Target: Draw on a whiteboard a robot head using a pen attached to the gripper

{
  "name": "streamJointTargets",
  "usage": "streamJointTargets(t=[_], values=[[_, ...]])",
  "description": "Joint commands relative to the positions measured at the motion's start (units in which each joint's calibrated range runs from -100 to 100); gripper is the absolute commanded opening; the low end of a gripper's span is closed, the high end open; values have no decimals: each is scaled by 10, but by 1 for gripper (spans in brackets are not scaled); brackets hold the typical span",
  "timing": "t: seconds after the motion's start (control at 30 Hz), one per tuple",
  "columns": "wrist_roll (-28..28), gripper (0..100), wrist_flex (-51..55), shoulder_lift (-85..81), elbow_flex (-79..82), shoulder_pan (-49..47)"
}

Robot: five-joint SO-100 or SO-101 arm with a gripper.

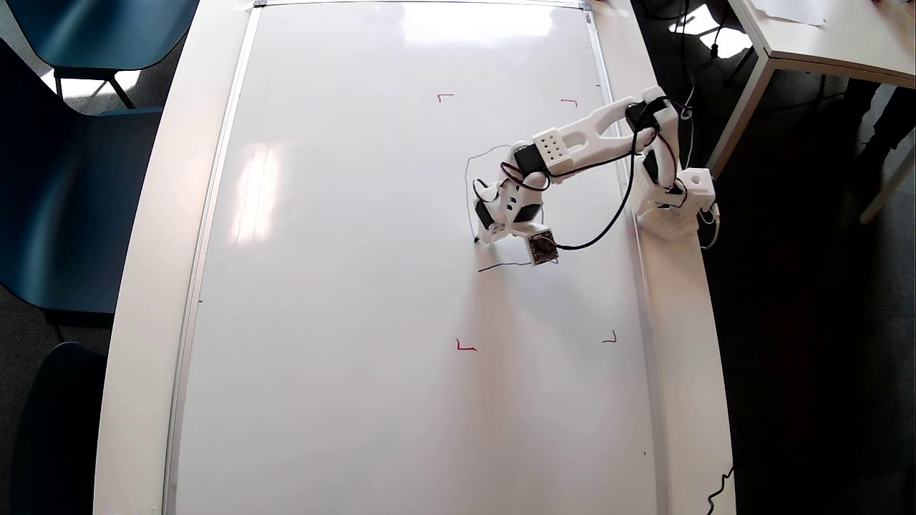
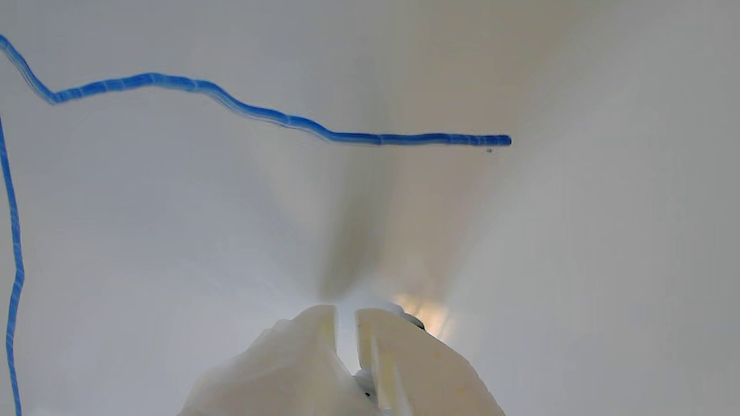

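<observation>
Nearest the wrist camera: claw (image 2: 346, 323), prongs nearly closed; whether they grip anything, cannot tell. Pen (image 1: 478, 239) angled down, tip meeting whiteboard (image 1: 358, 286) to mark. Robot head (image 2: 277, 118), unfinished, at twelve o'clock. Counter (image 1: 680, 343) beyond.

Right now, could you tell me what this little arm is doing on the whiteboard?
A small white arm is drawing on the whiteboard with a pen fixed at its gripper. The pen tip sits at the board, inside four red corner marks. So far only part of the robot head exists: a wobbly blue outline with an open end. In the wrist view the jaws sit nearly closed; the pen itself hardly shows there.
</observation>
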Motion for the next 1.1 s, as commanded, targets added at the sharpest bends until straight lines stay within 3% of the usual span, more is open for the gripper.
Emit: streamJointTargets(t=[0.0,1.07], values=[[-2,2,-2,-2,0,-20],[-17,1,-37,-6,0,-68]])
